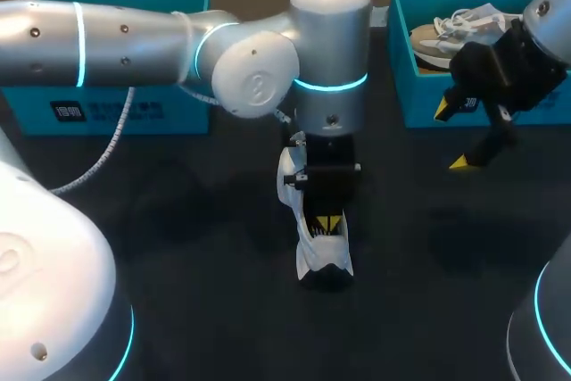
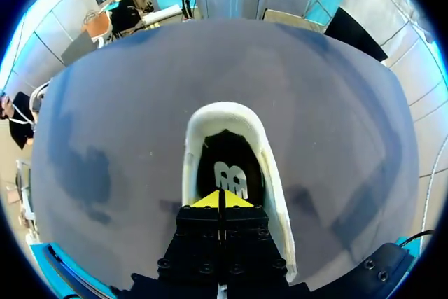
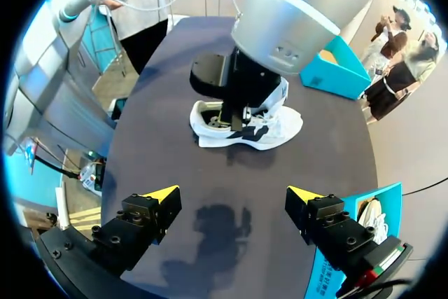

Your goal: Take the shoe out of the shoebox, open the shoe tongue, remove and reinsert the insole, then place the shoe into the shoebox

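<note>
A white shoe (image 1: 323, 265) with dark patches stands on the black table near the middle; it also shows as the shoe (image 3: 276, 127) in the right wrist view. My left gripper (image 1: 326, 223) points straight down into the shoe's opening. In the left wrist view the left gripper (image 2: 222, 199) is shut, its yellow tips together inside the white collar (image 2: 224, 113), just over the dark insole (image 2: 231, 173). Whether the tips pinch anything is hidden. My right gripper (image 1: 451, 137) hangs open over the table's right side, in front of the shoebox (image 1: 401, 60), and the right gripper (image 3: 234, 197) holds nothing.
The teal shoebox at the back right holds a second, light-coloured shoe (image 1: 455, 28). Another teal box (image 1: 116, 109) stands at the back left, behind my left arm. A cable (image 1: 107, 153) runs from that arm back toward my white shoulder at the left.
</note>
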Action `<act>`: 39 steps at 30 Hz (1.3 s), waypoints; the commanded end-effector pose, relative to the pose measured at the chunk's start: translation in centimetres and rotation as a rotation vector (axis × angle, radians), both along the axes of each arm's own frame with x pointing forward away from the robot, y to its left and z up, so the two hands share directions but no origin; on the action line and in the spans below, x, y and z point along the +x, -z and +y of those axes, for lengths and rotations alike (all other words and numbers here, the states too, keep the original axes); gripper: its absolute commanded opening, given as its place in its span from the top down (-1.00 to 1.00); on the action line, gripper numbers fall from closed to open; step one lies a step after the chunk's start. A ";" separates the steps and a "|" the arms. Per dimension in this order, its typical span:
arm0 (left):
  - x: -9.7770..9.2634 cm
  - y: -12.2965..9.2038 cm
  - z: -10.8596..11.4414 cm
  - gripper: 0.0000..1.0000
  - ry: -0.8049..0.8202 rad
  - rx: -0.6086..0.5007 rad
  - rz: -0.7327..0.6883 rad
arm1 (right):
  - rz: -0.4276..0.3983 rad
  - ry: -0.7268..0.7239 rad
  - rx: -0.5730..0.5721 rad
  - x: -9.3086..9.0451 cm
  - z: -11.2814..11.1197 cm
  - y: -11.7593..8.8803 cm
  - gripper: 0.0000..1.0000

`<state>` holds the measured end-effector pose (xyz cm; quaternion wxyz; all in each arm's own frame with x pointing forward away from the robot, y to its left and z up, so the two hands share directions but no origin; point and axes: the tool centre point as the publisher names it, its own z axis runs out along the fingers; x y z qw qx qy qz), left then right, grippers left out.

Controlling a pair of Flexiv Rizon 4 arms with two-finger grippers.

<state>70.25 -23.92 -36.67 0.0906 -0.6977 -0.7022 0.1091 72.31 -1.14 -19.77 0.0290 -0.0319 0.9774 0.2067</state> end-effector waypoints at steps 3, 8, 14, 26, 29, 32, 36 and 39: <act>-1.7 1.3 0.5 1.00 0.022 0.025 -0.001 | 0.001 0.001 -0.003 0.0 0.0 0.0 -1.00; -2.5 3.2 0.5 1.00 -0.002 0.030 -0.015 | 0.001 0.001 -0.003 0.0 0.0 0.0 -1.00; -3.3 5.1 0.4 1.00 -0.013 0.037 -0.035 | 0.001 0.001 -0.003 0.0 0.0 0.0 -1.00; -2.2 2.4 1.0 1.00 -0.034 0.004 -0.102 | 0.001 0.001 -0.003 0.0 0.0 0.0 -1.00; -1.3 2.9 0.7 1.00 -0.053 0.002 -0.140 | 0.001 0.001 -0.003 0.0 0.0 0.0 -1.00; -0.8 3.6 0.4 1.00 -0.054 0.005 -0.176 | 0.001 0.001 -0.003 0.0 0.0 0.0 -1.00; -0.9 5.0 0.0 1.00 -0.048 0.014 -0.253 | 0.001 0.001 -0.003 0.0 0.0 0.0 -1.00; -1.0 5.6 0.1 1.00 -0.040 0.034 -0.303 | 0.001 0.001 -0.003 0.0 0.0 0.0 -1.00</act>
